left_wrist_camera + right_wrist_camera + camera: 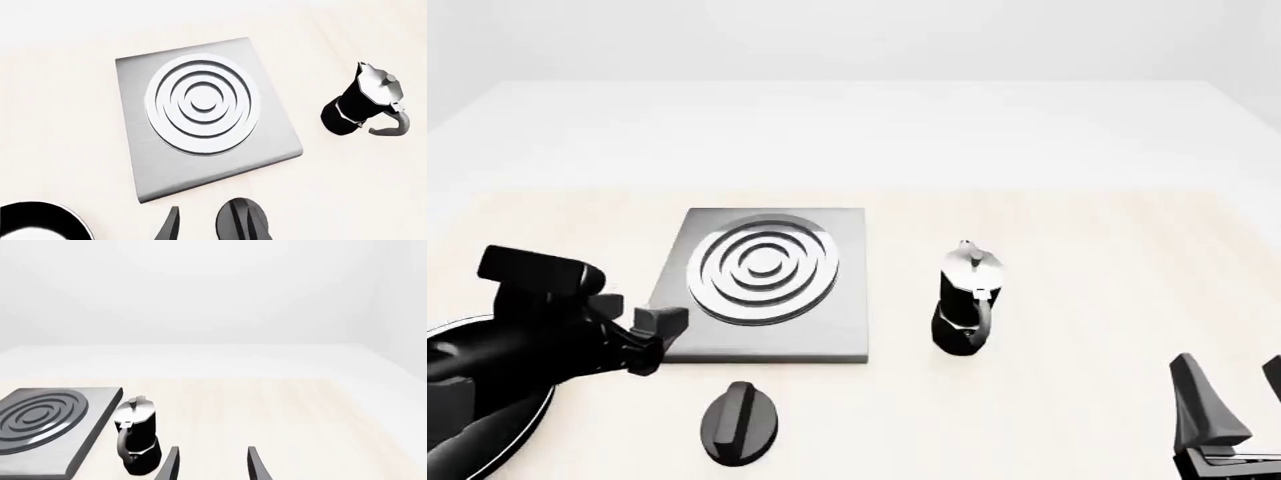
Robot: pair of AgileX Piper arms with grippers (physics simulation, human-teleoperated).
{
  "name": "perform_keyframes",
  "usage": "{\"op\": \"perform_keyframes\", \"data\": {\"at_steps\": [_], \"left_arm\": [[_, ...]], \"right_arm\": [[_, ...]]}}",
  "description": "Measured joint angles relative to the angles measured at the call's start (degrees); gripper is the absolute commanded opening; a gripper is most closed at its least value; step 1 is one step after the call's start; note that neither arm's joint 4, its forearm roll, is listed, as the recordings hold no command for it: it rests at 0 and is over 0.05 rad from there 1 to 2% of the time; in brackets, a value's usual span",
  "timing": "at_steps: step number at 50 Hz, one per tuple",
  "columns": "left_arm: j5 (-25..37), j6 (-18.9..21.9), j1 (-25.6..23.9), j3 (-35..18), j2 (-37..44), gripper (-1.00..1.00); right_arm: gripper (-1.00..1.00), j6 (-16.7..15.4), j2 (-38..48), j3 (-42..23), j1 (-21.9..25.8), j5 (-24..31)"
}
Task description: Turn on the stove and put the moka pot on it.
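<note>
A: Item one, stove [771,285]?
B: Flat grey plate with silver rings, on the table [1068,240], left of centre in the front view. Its knob [741,423], a black oval, lies apart from it, just off the near edge.

A: Item two, pot [968,298]?
B: Upright on the table, right of the stove and not touching it. Black base, silver top, handle turned toward the near side.

A: Left gripper [654,335]?
B: Hovers over the stove's near left corner. In the left wrist view both fingers show, parted wide, the second one in front of the knob. Nothing seen held. The pot is well apart, beyond the right side of the stove.

A: Right gripper [210,465]?
B: Low at the front view's right corner. Fingers parted wide, nothing between them. The pot stands ahead and just to the left of the left finger, outside the gap, not touching.

A: Other stock?
B: Pan [467,420], black, at the near left edge, partly under the left arm.
</note>
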Motion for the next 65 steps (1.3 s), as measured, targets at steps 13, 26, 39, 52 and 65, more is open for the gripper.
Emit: {"op": "perform_keyframes", "data": {"at_steps": [13,26,39,52,65], "left_arm": [[-2.2,-3.8,-4.2,-0.3,7.9,1.0],[-5.4,-5.7,-5.8,0.3,13.7,1.0],[-9.0,-7.3,-7.3,1.5,18.6,1.0],[-14.2,-9.4,-9.2,2.7,25.1,1.0],[-17.5,-10.9,-10.4,3.3,29.7,1.0]], "right_arm": [[1.0,0.4,0.0,0.0,-0.1,-0.1],[1.0,1.0,0.0,0.0,0.0,-0.1],[1.0,1.5,0.2,0.1,0.1,-0.1],[1.0,2.0,0.1,0.2,0.0,-0.2],[1.0,2.4,0.1,0.2,-0.1,-0.2]]}}
